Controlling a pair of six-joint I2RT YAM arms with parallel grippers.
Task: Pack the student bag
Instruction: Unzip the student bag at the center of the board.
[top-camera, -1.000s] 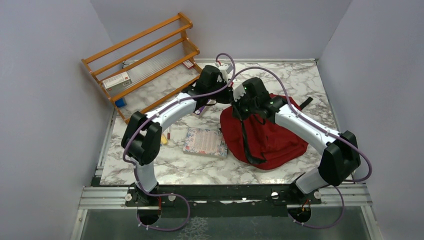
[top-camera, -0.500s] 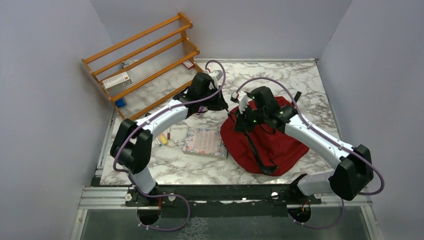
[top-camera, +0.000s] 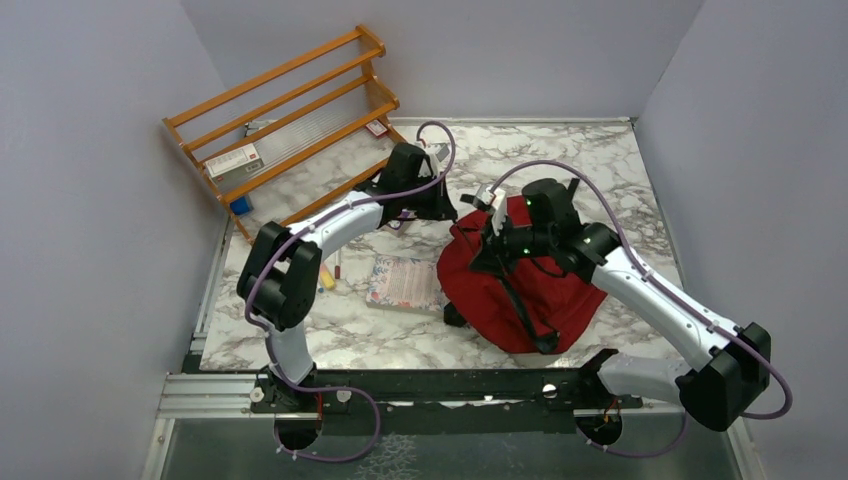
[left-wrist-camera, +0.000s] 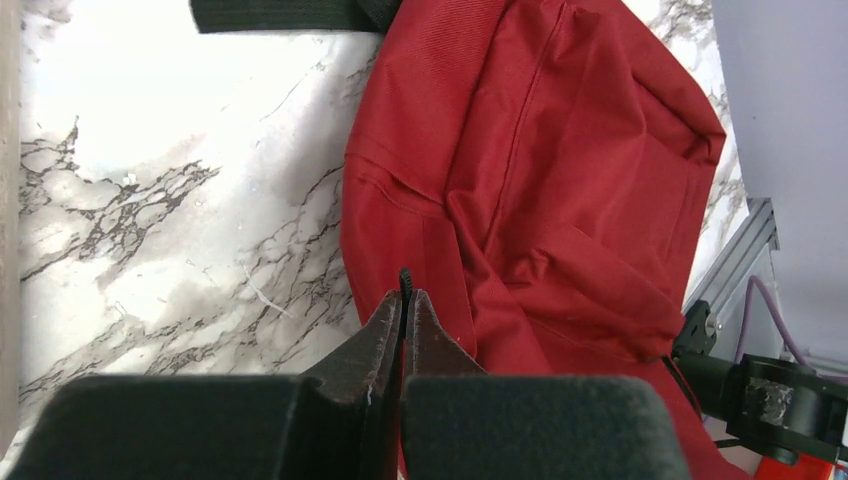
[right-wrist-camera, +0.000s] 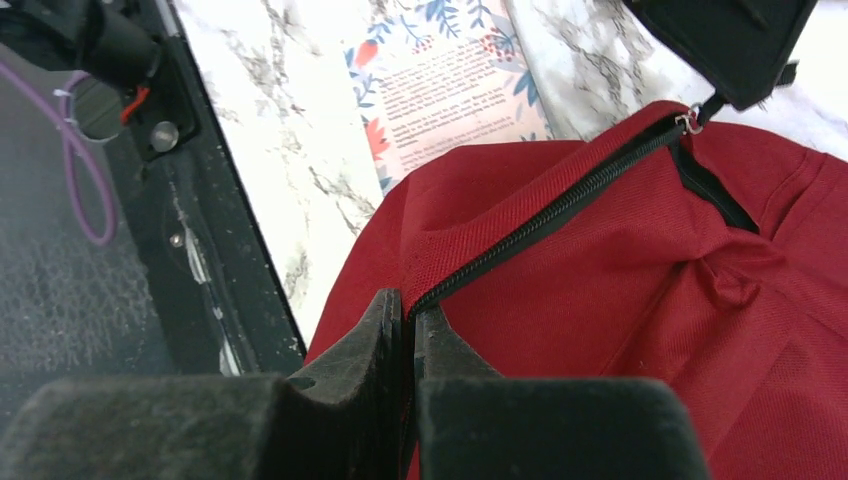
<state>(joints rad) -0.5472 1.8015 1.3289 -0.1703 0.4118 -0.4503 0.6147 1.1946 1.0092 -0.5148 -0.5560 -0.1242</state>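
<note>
Marble table (top-camera: 600, 160), lilac walls (top-camera: 90, 200), wooden rack (top-camera: 275, 83) far-left. Left gripper (left-wrist-camera: 405, 300) pinched together on zipper pull (left-wrist-camera: 405, 280); right gripper (right-wrist-camera: 408, 305) clamped on student bag (top-camera: 475, 285) edge.

marble table (top-camera: 600, 160): student bag (top-camera: 560, 290), book (top-camera: 405, 283), rack (top-camera: 290, 120)

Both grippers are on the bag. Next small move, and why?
Probably ease the left gripper along the zipper, the right gripper holding firm: left is shut on the zipper pull, right pinches the student bag at the zipper's end, and the zipper looks closed between them.
</note>
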